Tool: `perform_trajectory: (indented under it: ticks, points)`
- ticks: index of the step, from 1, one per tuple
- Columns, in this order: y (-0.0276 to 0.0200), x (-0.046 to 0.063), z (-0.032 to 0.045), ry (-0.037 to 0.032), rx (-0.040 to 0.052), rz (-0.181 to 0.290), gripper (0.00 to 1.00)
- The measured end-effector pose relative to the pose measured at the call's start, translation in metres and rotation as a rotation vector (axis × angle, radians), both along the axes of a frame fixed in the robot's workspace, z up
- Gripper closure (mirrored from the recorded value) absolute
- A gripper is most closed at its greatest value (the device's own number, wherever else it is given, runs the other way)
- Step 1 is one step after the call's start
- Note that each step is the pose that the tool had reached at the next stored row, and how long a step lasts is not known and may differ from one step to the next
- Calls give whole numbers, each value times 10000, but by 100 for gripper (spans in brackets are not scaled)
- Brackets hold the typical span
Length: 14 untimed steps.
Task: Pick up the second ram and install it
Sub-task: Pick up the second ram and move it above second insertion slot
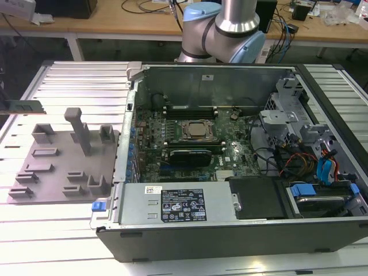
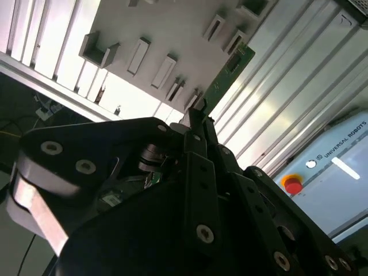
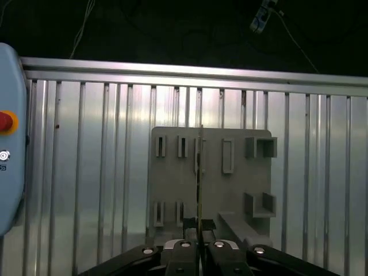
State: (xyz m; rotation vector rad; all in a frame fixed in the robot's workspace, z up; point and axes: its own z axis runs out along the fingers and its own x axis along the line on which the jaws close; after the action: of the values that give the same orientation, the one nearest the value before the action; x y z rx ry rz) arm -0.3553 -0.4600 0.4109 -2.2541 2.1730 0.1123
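Observation:
My gripper [image 3: 199, 234] is shut on the second ram [image 3: 199, 172], a thin dark green board that shows edge-on in the first wrist view. In the second wrist view the ram [image 2: 230, 73] sticks out past the black fingertips [image 2: 197, 118] of the gripper [image 2: 198, 110]. It hangs above the grey tray [image 3: 172, 190], apart from its holders. In the exterior view a narrow dark strip, the ram [image 1: 26, 106], juts in at the left edge, above the table and the left part of the tray [image 1: 57, 172].
The open computer case [image 1: 230, 230] lies at the exterior view's right, with the motherboard [image 1: 190, 138], processor socket [image 1: 198, 130] and cables inside. The ribbed metal table [image 3: 86, 172] runs under the tray. A blue control box with a red button [image 3: 4, 122] stands beside it.

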Motion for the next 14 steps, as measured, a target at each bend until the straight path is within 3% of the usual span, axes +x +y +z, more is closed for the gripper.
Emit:
perform_trajectory:
  ticks: [6,12,14]
  points:
    - [0,469,-5,-2,-15,-2,89]
    - [0,810,-4,-2,-16,-2,89]
    - [1,982,-4,-1,-16,-3,89]
